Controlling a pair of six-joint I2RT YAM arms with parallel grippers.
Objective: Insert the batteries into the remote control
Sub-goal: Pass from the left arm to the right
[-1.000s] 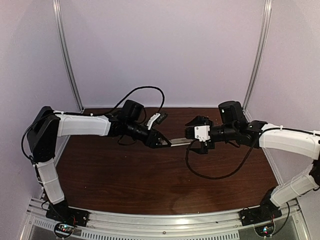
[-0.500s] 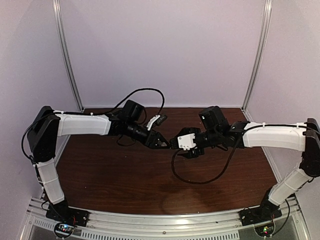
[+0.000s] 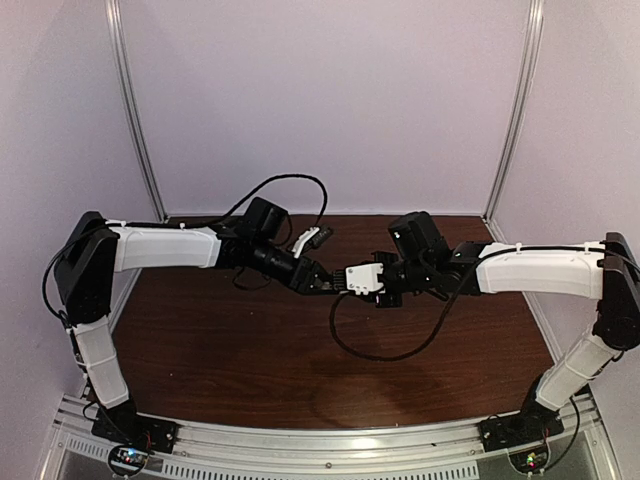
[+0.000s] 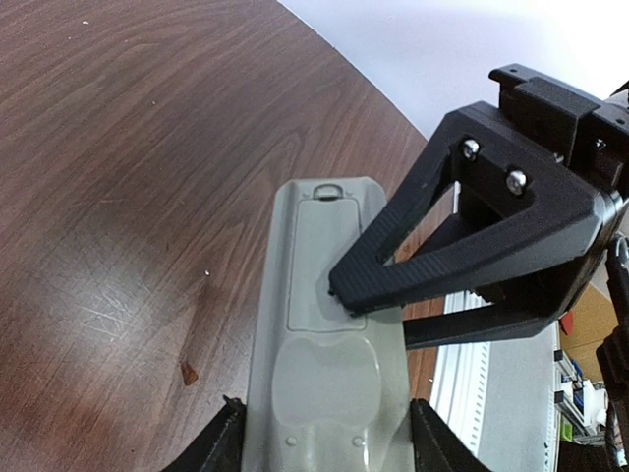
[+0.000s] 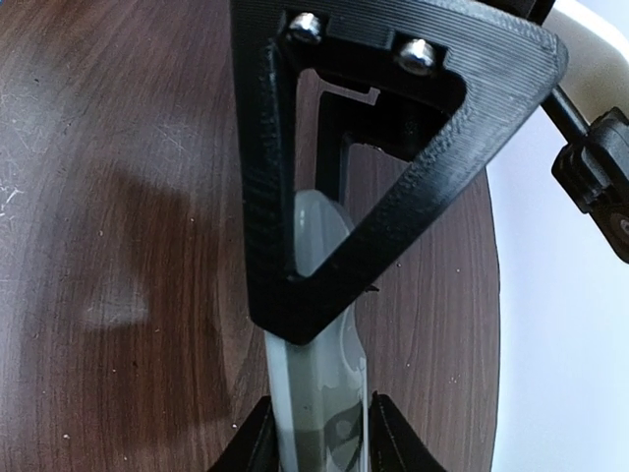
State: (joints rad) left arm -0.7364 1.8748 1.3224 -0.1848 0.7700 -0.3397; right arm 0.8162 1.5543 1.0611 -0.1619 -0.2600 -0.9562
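Note:
The remote control (image 4: 324, 324) hangs above the table with its plain grey-beige back up and its battery cover in place. My left gripper (image 4: 324, 418) is shut across its width at one end. From the opposite side, my right gripper (image 5: 319, 423) has one finger on the remote's back and the other under its front. In the right wrist view the remote (image 5: 319, 393) shows edge-on, touched by both fingers. In the top view the left gripper (image 3: 318, 281) and right gripper (image 3: 345, 280) meet nose to nose over the middle of the table. The batteries are out of view.
A black cable (image 3: 385, 352) loops down from the right arm over the brown table (image 3: 250, 350). A white camera bracket sits on the left wrist. A small orange fleck (image 4: 187, 372) lies on the wood. Metal posts stand at the back corners.
The right arm has reached left to the remote, and its jaws have narrowed from wide open onto it. The left arm and the remote have stayed still.

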